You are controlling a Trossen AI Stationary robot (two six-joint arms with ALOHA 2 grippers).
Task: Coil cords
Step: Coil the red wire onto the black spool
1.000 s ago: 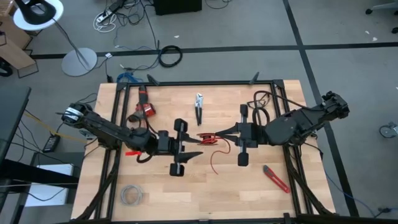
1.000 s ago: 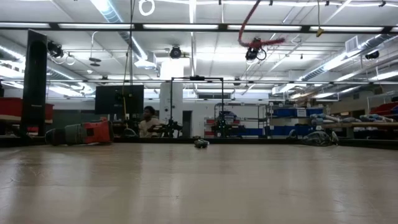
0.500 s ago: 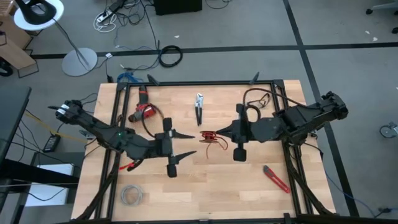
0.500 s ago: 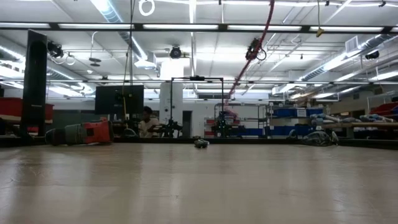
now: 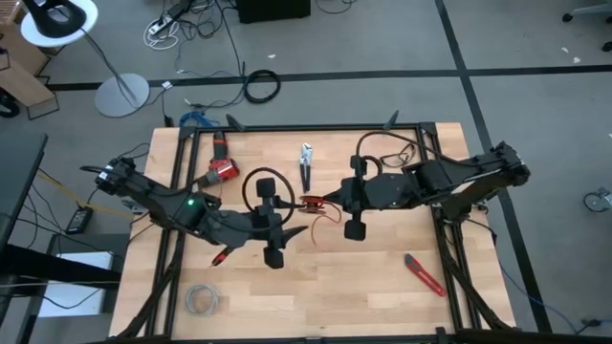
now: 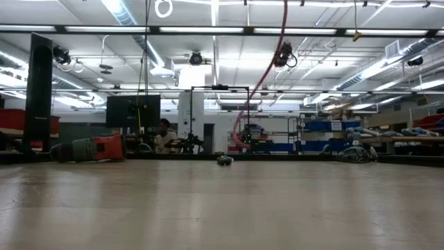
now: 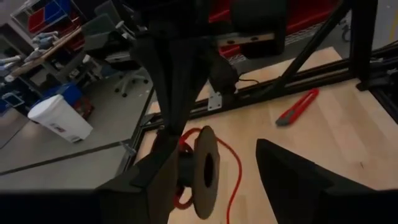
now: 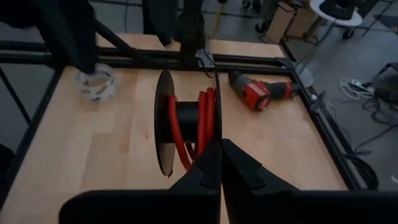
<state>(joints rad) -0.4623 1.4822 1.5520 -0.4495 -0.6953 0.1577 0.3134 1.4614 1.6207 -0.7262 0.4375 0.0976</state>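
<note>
The cords are one thin red wire, partly wound on a small black spool (image 5: 311,203) (image 8: 186,118) held above the table's middle. Its free end (image 5: 332,218) (image 6: 260,76) hangs slack below the spool. My right gripper (image 5: 323,202) (image 8: 221,163) comes from the table's right and is shut on the spool. My left gripper (image 5: 295,225) (image 7: 217,182) stands open just left of the spool and nearer the table's near edge. In the left wrist view the spool (image 7: 205,171) shows between the left gripper's fingers, and I see no touch. My right gripper pinches the rim of one spool flange (image 8: 216,134) between its two shut fingers. The fingers come from the table's right, slanting a little down. The spool is lifted clear of the table with its flanges upright, and the red wire's loose end (image 7: 237,168) dangles slack beneath it.
A red drill (image 5: 222,169) lies at the far left, pliers (image 5: 306,164) lie at the far middle, and a red-handled knife (image 5: 426,275) lies near right. A pale grey wire bundle (image 5: 201,299) lies at the near left corner. Black frame rails (image 5: 316,127) border the wooden table.
My left gripper has turned. My right gripper has carried the spool a little toward the table's left. The wire's free end, which trailed toward the near edge, now hangs down below the spool.
</note>
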